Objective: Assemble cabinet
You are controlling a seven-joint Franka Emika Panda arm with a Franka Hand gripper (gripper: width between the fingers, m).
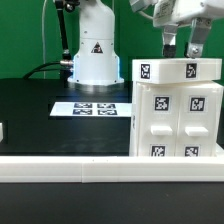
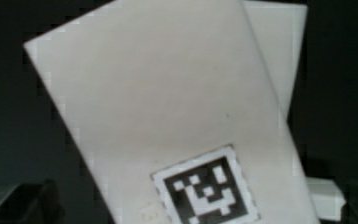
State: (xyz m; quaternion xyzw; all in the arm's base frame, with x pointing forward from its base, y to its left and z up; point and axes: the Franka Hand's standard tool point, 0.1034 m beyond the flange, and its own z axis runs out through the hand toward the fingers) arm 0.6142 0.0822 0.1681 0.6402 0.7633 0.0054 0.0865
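White blocky plastic cabinet (image 1: 176, 108) upright on black tabletop (image 1: 40, 115), at the exterior view's right, close behind white front rail (image 1: 110, 168). Flat top slab slightly overhanging the body, two square black-and-white marker tags on its front edge. Below, two tall front panels side by side, each with tags; more tags low near the base, partly cut off by the rail. Small white handle at mid-height on each front panel.

Wrist view filled by a tilted white panel surface (image 2: 158, 110) of the same cabinet, one marker tag (image 2: 213, 186) near its lower end, black background around. Blurry.

Robot gripper (image 1: 183, 45) directly above the cabinet's top slab, two dark fingers (image 1: 169, 43) pointing down, spread apart, tips at or just over the slab's upper face. Contact not clear. Nothing seen between the fingers. Dark finger edge (image 2: 25, 205) barely visible in wrist view corner.

Flat white marker board (image 1: 93, 108) with several tags lying on the table, to the exterior view's left of the cabinet, near but apart. White robot pedestal (image 1: 93, 55) with black triangle sticker behind the board. Black cables (image 1: 48, 40) behind pedestal.
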